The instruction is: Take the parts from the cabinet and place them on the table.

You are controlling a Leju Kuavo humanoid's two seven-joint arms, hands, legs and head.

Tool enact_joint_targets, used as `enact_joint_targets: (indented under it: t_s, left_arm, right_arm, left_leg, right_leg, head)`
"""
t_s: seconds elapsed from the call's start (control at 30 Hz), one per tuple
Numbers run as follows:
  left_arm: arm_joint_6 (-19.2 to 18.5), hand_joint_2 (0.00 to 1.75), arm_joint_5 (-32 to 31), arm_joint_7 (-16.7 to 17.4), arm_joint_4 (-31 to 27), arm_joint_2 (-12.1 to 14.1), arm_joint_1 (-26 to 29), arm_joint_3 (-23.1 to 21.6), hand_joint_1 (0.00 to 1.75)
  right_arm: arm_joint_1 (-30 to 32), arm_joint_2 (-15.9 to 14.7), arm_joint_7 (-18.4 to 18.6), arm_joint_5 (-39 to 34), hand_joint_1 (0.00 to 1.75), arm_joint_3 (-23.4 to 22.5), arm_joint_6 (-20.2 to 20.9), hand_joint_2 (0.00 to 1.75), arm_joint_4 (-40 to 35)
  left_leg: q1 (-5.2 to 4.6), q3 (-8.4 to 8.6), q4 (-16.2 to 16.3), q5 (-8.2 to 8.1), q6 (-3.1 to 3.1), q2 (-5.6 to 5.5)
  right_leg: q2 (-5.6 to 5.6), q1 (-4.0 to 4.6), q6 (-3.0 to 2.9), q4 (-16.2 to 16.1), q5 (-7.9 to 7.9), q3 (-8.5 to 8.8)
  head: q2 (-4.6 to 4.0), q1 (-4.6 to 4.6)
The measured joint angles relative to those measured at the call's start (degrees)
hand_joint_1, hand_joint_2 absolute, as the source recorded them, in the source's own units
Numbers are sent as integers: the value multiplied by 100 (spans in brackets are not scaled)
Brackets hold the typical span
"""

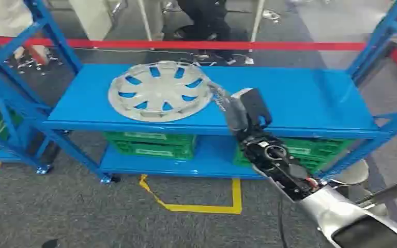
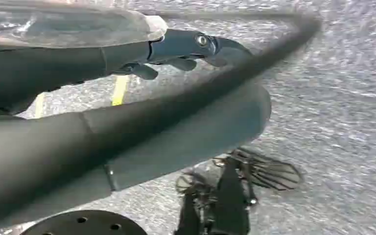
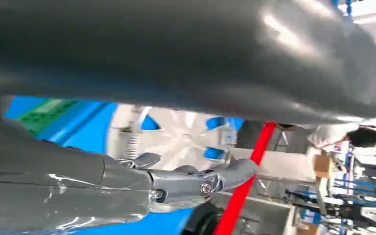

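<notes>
While the round silver plastic hubcap (image 1: 159,91) lies on the blue metal shelf (image 1: 310,98), right hand (image 1: 226,103) reaches its rim w/ fingers apart, empty; pickup & table drop still to do.

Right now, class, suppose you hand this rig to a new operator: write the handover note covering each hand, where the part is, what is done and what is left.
Right hand: reaching over the front edge of the blue shelf, fingers at the rim of the silver hubcap; a grip cannot be confirmed.
Left hand: hanging over the grey floor, holding nothing, fingers loosely extended.
Hubcap: lying flat on the rack's upper shelf. Green crates sit on the lower shelf.
Done: the reach to the hubcap.
Left: secure the hubcap, lift it off the shelf, carry it to the table.
</notes>
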Motion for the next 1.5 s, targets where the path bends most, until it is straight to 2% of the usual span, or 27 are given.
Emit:
enact_joint_targets:
  t_s: [0.07, 0.1, 0.17, 0.23, 0.27, 0.3, 0.37, 0.4, 0.47, 0.53, 0.6, 0.67, 0.73, 0.77, 0.8, 0.93, 0.97, 1.07, 1.1, 1.13, 1.17, 1.23, 1.27, 1.3, 1.37, 1.43, 1.5]
  left_arm:
    - [0, 0, 0, 0, 0, 0, 6, 0, 0]
    - [2, 0, 0, 7, 0, -4, 17, -2, 0]
    - [4, 0, -2, 9, 0, -22, 23, -2, 0]
    - [7, 0, -7, 9, 0, -28, 22, -2, 0]
    - [9, 0, -11, 9, 0, -31, 14, -2, 0]
    - [11, 0, -15, 9, 0, -28, -1, -2, 0]
    - [13, 0, -20, 9, 0, -31, 13, -2, 0]
    - [13, 0, -20, 9, 0, -18, 12, -2, 0]
    - [13, 0, -22, 9, 0, -20, -3, -2, 0]
    - [13, 0, -22, 9, 0, -20, -18, -2, 0]
    - [13, 0, -20, 9, 0, -20, 7, -2, 0]
    - [13, 0, -20, 9, 2, -15, 19, -2, 0]
    - [13, 0, -24, 11, 2, 2, 19, -2, 0]
    - [13, 0, -24, 11, 2, 9, 20, -2, 0]
    - [13, 0, -24, 15, 0, 7, 9, -2, 0]
    - [15, 0, -26, 31, 2, 2, 26, -2, 0]
    - [17, 0, -26, 31, 4, 0, 22, -2, 0]
    - [26, 0, -22, 31, 4, 2, 5, -2, 0]
    - [26, 0, -20, 31, 4, 2, 12, -2, 0]
    - [26, 0, -17, 31, 4, -2, 26, -2, 0]
    - [26, 0, -17, 31, 4, -7, 33, -2, 0]
    - [26, 0, -17, 31, 4, -20, 23, -2, 0]
    - [26, 0, -20, 31, 4, -26, 27, -2, 0]
    - [26, 0, -17, 28, 4, -26, 15, -2, 0]
    - [26, 0, -17, 31, 4, -26, 7, -2, 0]
    - [37, 0, -17, 28, 7, -24, 16, -2, 0]
    - [44, 0, -20, 31, 4, -26, -7, -2, 0]
  right_arm:
    - [29, 0, -9, -13, 0, 4, -2, 0, 31]
    - [34, 0, -31, -20, 0, 4, -4, 0, 48]
    - [28, 0, -72, -22, 0, 4, -4, 0, 70]
    - [15, 0, -107, -22, 0, 2, -4, 0, 79]
    - [0, 0, -118, -22, 0, 2, -4, 0, 90]
    - [1, 2, -114, -22, 0, 4, -4, 0, 99]
    - [5, 2, -109, -22, 0, 0, -18, 0, 103]
    - [5, 7, -105, -24, 0, -2, -31, 0, 101]
    - [-12, 13, -107, -24, 0, -2, -22, 0, 101]
    - [-10, 13, -100, -24, 0, 0, -20, 0, 103]
    - [18, 13, -98, -24, 0, 0, -20, 0, 105]
    - [29, 13, -96, -24, 0, 0, -20, 0, 105]
    - [25, 13, -98, -24, 0, 0, -13, 0, 105]
    - [23, 13, -99, -26, 0, 0, -13, 0, 105]
    - [19, 13, -98, -33, 0, 0, -11, 0, 105]
    - [21, 13, -98, -39, 0, 0, 4, 0, 105]
    - [1, 13, -107, -39, 0, 0, 7, 0, 105]
    - [27, 13, -105, -39, 0, 0, 20, 0, 109]
    - [48, 13, -105, -37, 0, 0, 18, 0, 116]
    - [59, 13, -105, -31, 0, 0, 18, 0, 123]
    - [60, 13, -105, -31, 0, 0, 18, 0, 125]
    - [51, 13, -107, -24, 0, -2, 13, 0, 125]
    - [52, 13, -109, -24, 0, -2, 13, 0, 131]
    - [44, 13, -109, -24, 0, -2, 11, 0, 140]
    - [57, 13, -107, -22, 0, -2, 11, 0, 142]
    - [39, 13, -122, 7, 0, -9, -4, 0, 147]
    - [35, 13, -114, 90, 0, -5, 2, 0, 149]
  left_leg:
    - [0, 49, 1, -64, 3, -6]
    - [0, 86, 4, -96, -3, -10]
    - [1, 183, 8, -163, -24, -17]
    - [1, 265, 5, -242, -72, -20]
    - [-25, 298, 27, -260, -106, -28]
    - [-22, 280, 14, -283, -142, -30]
    - [-35, 312, 108, -264, -210, -30]
    - [-20, 312, 147, -282, -229, -31]
    - [7, 66, 605, -439, -291, -30]
    - [15, -486, 1456, -760, -361, -31]
    - [25, -893, 1890, -911, -386, -30]
    - [38, -788, 1341, -479, -332, -29]
    - [35, -372, 274, 179, -279, -24]
    - [16, -321, 43, 195, -260, -17]
    - [-11, -311, 69, -64, -227, 2]
    - [16, -53, -20, 49, -70, -23]
    - [14, 6, -15, 20, -47, -18]
    - [6, 78, -14, -53, -12, -19]
    - [6, 104, -13, -84, -13, -21]
    - [5, 142, -10, -116, -19, -26]
    - [5, 185, -10, -151, -27, -27]
    - [4, 305, -10, -232, -60, -33]
    - [-1, 328, -9, -263, -89, -34]
    - [-16, 311, 13, -275, -118, -53]
    - [-26, 315, 62, -277, -194, -46]
    - [-17, 302, 37, -296, -158, -38]
    - [-10, 321, -2, -295, -158, -37]
  right_leg:
    - [-1, -5, 32, 683, -357, -474]
    - [-2, -11, 33, 700, -347, -564]
    - [-7, -19, 15, 68, 113, -403]
    - [-22, -18, -59, -968, 833, -62]
    - [-26, 26, -70, -1057, 602, -60]
    - [-23, 25, -113, -1053, 529, -43]
    - [-21, 17, -203, -1075, 657, -36]
    - [0, -6, -246, -1090, 682, 117]
    - [-14, -16, -288, -1140, 679, 195]
    - [-17, -15, -311, -1148, 643, 212]
    - [0, -15, -312, -1147, 591, 245]
    - [15, -16, -295, -1147, 522, 324]
    - [14, -16, -256, -1156, 443, 409]
    - [17, -1, -220, -1144, 408, 449]
    - [36, 8, -178, -1170, 372, 447]
    - [3, 5, -44, -1008, 303, 536]
    - [-4, -5, -17, -739, 206, 448]
    - [-5, -8, 28, 540, -377, -323]
    - [-5, -10, 26, 708, -463, -489]
    - [-6, -11, 18, 633, -382, -536]
    - [-7, -11, 3, 339, -146, -483]
    - [-7, -3, -62, -722, 645, -161]
    - [-17, 15, -104, -1062, 854, -113]
    - [-19, 45, -109, -1110, 615, -108]
    - [-15, 42, -183, -1119, 780, -89]
    - [6, 42, -135, -1108, 835, -22]
    - [17, 47, -153, -1108, 821, -27]
  head:
    - [0, 41]
    - [0, 74]
    - [0, 129]
    - [0, 203]
    - [0, 199]
    - [0, 208]
    - [0, 173]
    - [0, 159]
    - [0, 92]
    - [0, 39]
    - [0, -9]
    - [0, -61]
    - [0, -109]
    - [0, -125]
    - [0, -122]
    - [0, -66]
    - [0, -33]
    - [0, 35]
    - [0, 61]
    - [0, 94]
    - [0, 123]
    - [0, 190]
    - [0, 223]
    - [0, 214]
    - [0, 181]
    - [0, 164]
    - [0, 124]
